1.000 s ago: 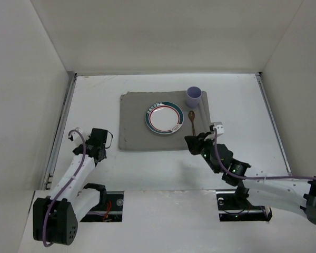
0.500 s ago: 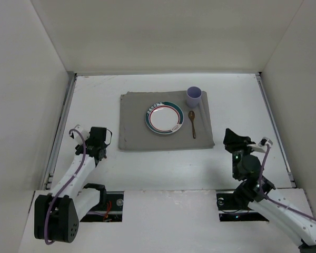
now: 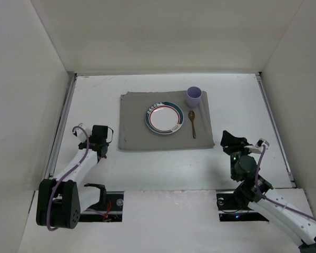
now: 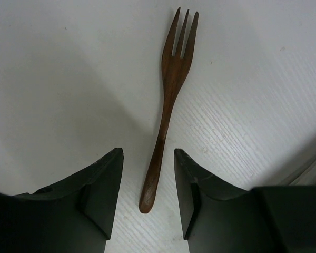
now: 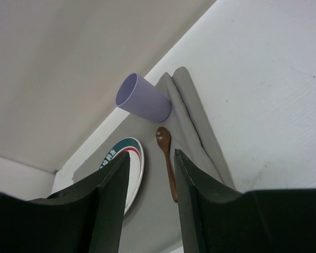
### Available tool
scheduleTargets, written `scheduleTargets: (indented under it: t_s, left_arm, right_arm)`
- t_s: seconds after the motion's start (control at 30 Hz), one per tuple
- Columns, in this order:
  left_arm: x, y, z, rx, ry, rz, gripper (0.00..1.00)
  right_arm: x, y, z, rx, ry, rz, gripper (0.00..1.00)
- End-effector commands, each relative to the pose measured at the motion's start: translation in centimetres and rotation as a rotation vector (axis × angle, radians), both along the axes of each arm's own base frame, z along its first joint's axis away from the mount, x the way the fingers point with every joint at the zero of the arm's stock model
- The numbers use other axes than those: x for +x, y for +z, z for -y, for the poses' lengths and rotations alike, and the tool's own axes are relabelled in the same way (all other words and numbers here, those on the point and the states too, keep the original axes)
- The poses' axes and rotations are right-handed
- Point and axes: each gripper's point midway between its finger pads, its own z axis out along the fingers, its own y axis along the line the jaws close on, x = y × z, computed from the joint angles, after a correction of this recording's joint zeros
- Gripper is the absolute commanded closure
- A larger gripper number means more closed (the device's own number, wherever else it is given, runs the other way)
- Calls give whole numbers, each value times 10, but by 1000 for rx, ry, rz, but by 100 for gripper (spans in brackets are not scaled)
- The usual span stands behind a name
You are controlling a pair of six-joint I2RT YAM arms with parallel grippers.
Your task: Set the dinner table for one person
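On the white-walled dinner table (image 3: 163, 168), a cup (image 5: 143, 98) stands beyond my released right gripper (image 5: 151, 157); my left gripper (image 4: 148, 152) gapes astride a fork (image 4: 171, 79).

A grey cloth mat (image 3: 134, 126) lies flat, with its right edge rumpled into folds. On it, near the centre, sits a round plate (image 3: 164, 117) with a dark green rim and a red ring. A lilac cup (image 3: 194, 96) stands upright at the plate's 2 o'clock, on the mat's far right corner. A brown wooden spoon (image 3: 192, 125) lies just beside the plate at its 3 o'clock, bowl toward 12 o'clock. In the left wrist view a dark wooden fork (image 4: 166, 105) lies flat, tines toward 12 o'clock.
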Motion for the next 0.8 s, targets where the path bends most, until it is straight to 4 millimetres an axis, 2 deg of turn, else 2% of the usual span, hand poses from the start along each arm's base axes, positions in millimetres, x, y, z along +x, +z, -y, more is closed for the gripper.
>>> scheduleTargets:
  t_s: [0.0,0.4,0.57,0.7,0.77]
  left_arm:
    - [8,-5,0,-1,-17,13,60]
    - [14,-22,0,16,-30,-30,73]
    - [15,-30,-1,4,-31,-41,87]
    - [21,-17,3,19,-67,1,96]
    - [32,3,11,37,-120,48,98]
  right_arm:
    - [0,18,-1,53,7,54,54]
    - [1,19,-7,53,34,58,54]
    - [2,18,-8,49,39,54,54]
    - [2,18,-8,47,40,54,54]
    - [3,17,-9,43,40,50,54]
